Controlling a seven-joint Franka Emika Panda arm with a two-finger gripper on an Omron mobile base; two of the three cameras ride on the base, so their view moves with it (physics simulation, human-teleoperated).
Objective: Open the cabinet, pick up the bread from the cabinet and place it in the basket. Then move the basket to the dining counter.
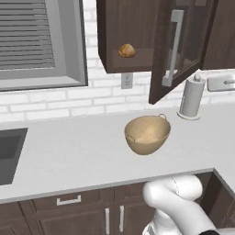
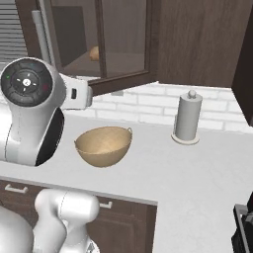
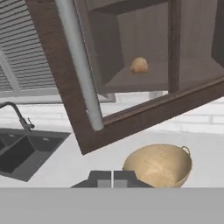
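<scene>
Bread [image 1: 126,50]: sits on the cabinet [image 1: 131,34] shelf, left of centre, nothing beside it.
Cabinet door [image 1: 176,50]: swung open, its lower edge hanging above the worktop; long grey handle [image 3: 81,65] passes close in front of the hand camera.
Basket [image 1: 147,134]: upright on the white worktop [image 1: 82,151], below the open cabinet, bare surface all round.
Gripper [image 3: 113,179]: fingers clenched together, grasping nothing, just above the basket's near rim in hand view.
Paper towel roll [image 1: 192,97]: near the wall, right of the basket.
Sink [image 3: 26,151]: well to the left, under the window blind [image 1: 27,34].
</scene>
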